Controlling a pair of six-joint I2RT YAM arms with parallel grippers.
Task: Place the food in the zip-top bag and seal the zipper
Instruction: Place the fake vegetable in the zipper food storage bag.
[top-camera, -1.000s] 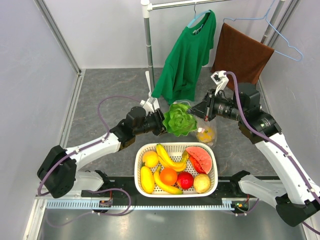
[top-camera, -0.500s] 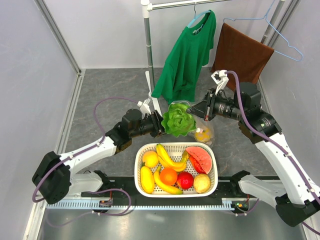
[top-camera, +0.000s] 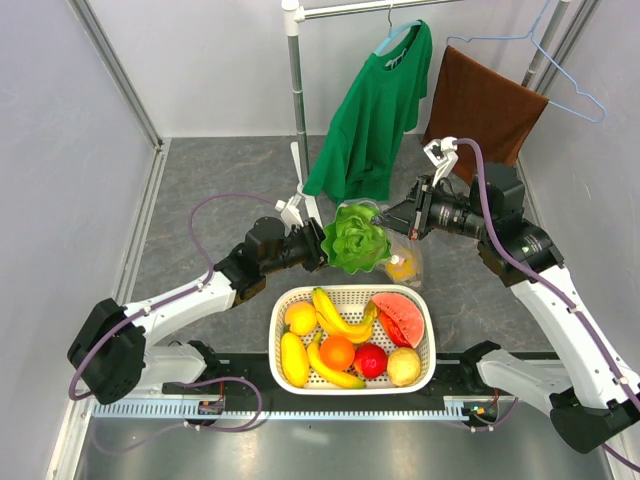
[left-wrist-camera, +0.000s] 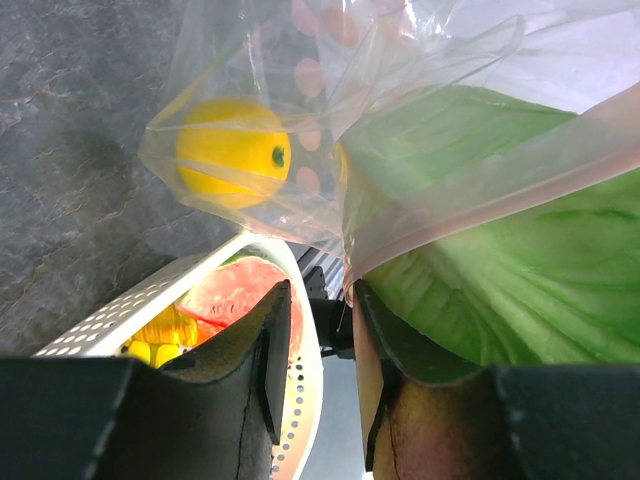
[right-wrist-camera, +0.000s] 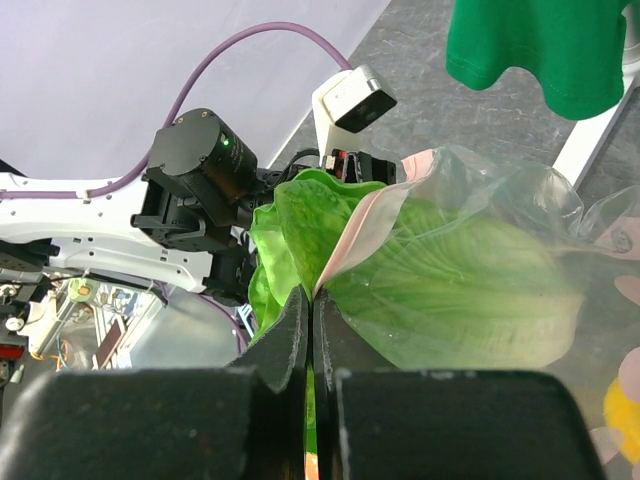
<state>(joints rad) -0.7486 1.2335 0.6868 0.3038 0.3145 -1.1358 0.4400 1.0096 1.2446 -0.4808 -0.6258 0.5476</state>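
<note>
My right gripper (right-wrist-camera: 312, 300) pinches the zip-top bag (right-wrist-camera: 510, 185) at its zipper (right-wrist-camera: 368, 217). My left gripper (left-wrist-camera: 318, 300) is at the bag's edge, the cabbage (left-wrist-camera: 540, 300) half inside the mouth. Next, I think, push it deeper.

White basket (top-camera: 431, 345) holds bananas (top-camera: 335, 320) and watermelon slice (top-camera: 398, 318) (green shirt (top-camera: 375, 120) hangs behind)

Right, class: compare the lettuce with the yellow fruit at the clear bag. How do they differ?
The lettuce is green, leafy and large; the yellow fruit is round, smooth and much smaller. The yellow fruit lies fully inside the bag, down at its closed end; the lettuce is only partly through the opening, with some leaves outside. Both are pieces of food at the same bag.
</note>
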